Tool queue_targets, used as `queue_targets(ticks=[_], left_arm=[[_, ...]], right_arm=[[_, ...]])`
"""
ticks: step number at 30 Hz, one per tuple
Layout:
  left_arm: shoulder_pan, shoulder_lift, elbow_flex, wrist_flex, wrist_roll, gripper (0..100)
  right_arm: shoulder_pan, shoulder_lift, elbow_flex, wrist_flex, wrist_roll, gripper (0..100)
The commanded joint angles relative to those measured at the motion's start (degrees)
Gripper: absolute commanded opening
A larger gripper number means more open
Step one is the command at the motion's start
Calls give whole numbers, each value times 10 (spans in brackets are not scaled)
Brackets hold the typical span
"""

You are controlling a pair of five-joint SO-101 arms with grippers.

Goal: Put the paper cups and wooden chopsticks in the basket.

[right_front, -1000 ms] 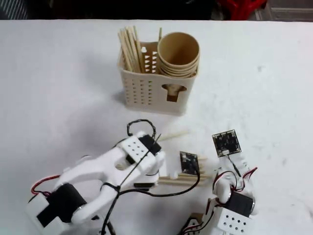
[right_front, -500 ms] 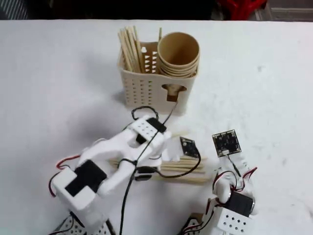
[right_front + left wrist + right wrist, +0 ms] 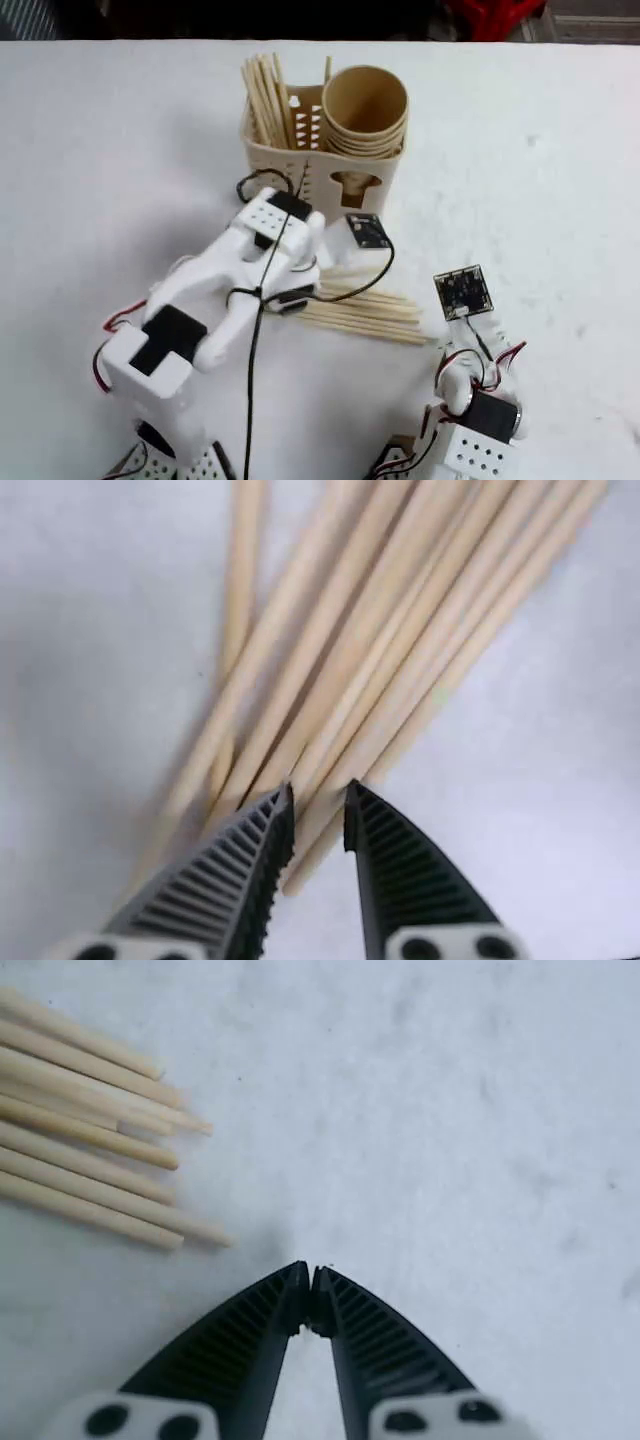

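Toward the far edge of the white surface point(image 3: 120, 150), about midway across, the cream perforated basket point(image 3: 300, 185) is standing upright. A stack of paper cups point(image 3: 365, 100) is sitting mouth-up in its compartment on the right-edge side. A bunch of wooden chopsticks point(image 3: 265, 95) is standing on end, leaning slightly, in the compartment on the left-edge side.

Between the basket and the near edge, a loose bundle of chopsticks point(image 3: 375, 312) is lying flat on the surface, the sticks roughly side by side and fanning a little at one end.

The left arm point(image 3: 215, 300) is stretching from the near-left corner toward the basket. The left pincer point(image 3: 318, 798) is sitting at one end of the loose bundle, right over the stick ends. Whether that pincer is released or grasping a stick cannot be told.

The right arm point(image 3: 470, 410) is sitting folded by the near edge, toward the right corner. The right pincer point(image 3: 312, 1300) is clenched on nothing, tips touching. It is pointing down at bare surface just beside the opposite ends of the loose bundle, apart from them.
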Motion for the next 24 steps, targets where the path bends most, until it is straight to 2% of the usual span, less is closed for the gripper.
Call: queue_targets(ticks=[1,6,11,18,24], left_arm=[[-7,-8,-26,38,8,102],[-4,-95,-20,68,8,101],[15,-171,-26,37,9,106],[44,-102,-27,-78,7,150],[48,-57,-26,-104,-28,150]], right_arm=[[3,-5,4,2,4,15],[3,-5,4,2,4,15],[3,-5,4,2,4,15],[3,-5,4,2,4,15],[3,-5,4,2,4,15]])
